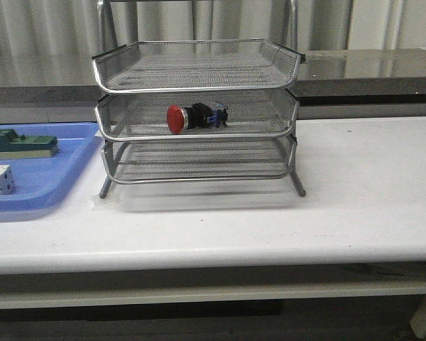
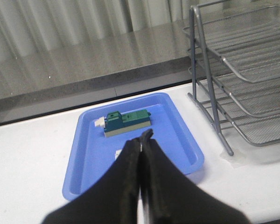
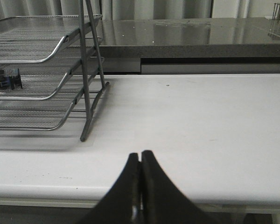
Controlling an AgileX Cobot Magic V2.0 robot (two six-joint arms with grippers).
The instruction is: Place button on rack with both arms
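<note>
Button [image 1: 195, 116] on side near front edge of rack [image 1: 199, 71] mid tier, light/rigid, prone to roll, grip black body; both grippers [image 2: 142, 140] [image 3: 140, 156] clenched, empty

We see a white table [image 1: 355, 206]. Behind it runs a long grey counter [image 1: 369, 67] with a shiny top. Pale curtains [image 1: 50, 32] hang in folds along the back. Soft light glows on the counter.
</note>
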